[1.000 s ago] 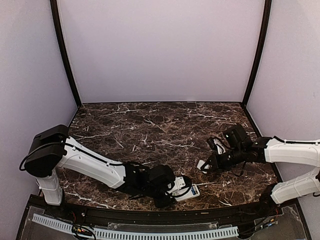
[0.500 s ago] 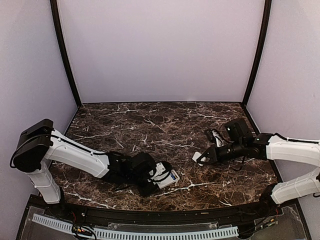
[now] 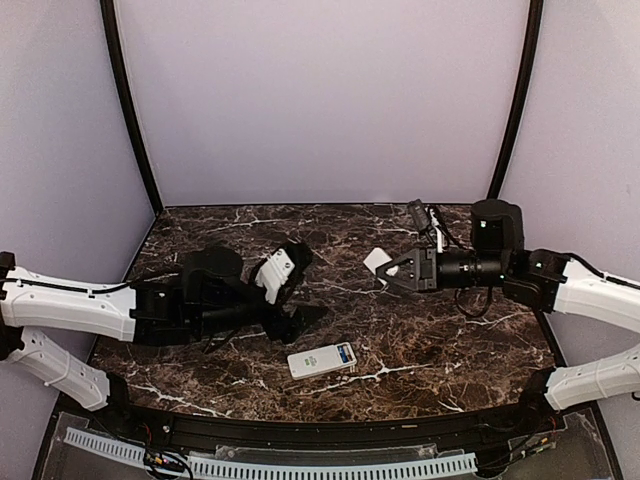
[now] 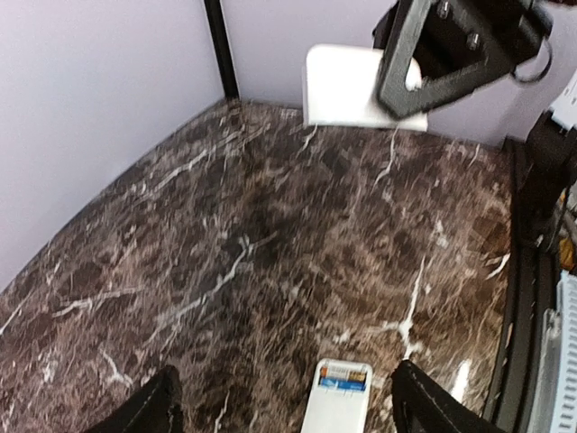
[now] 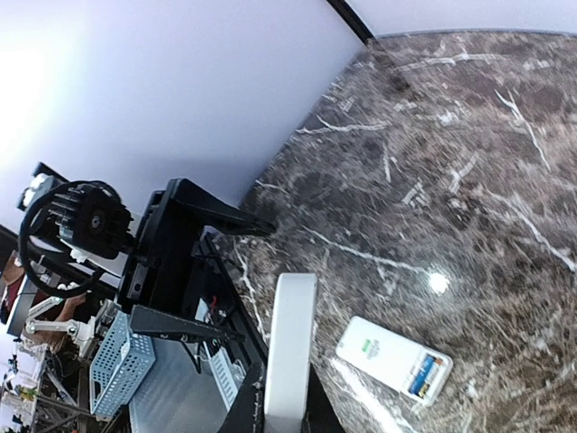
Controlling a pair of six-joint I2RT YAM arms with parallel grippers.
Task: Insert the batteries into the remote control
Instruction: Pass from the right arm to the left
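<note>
Starting big: looking at pale lilac walls [image 3: 320, 100] boxing in a dark brown marble table [image 3: 420, 340] with white veins running through it.

Seeing the left arm [image 3: 70, 305] stretching low across the left half of the table, and the right arm [image 3: 590, 290] reaching in from the right side toward the middle.

Watching the left gripper [image 3: 290, 295] hanging well above the marble left of centre, spreading its fingers [image 4: 149, 410] wide and gripping nothing at all. Checking the left wrist view, catching both fingertips far apart at the bottom corners.

Finding the right gripper [image 3: 392, 268] up off the table right of centre, pointing toward the left one and pinching narrow on a flat white panel [image 3: 376, 260], gripping it by one edge and leaving most of it sticking out past the tips.

Spotting the remote control [image 3: 322, 360] lying flat on the marble near the front edge, roughly centre, touching neither gripper, sitting below and a bit right of the left gripper and well apart from the right one.

Also noticing a blue strip [image 4: 343, 383] across one end of the remote, too small for calling it anything more specific.
</note>
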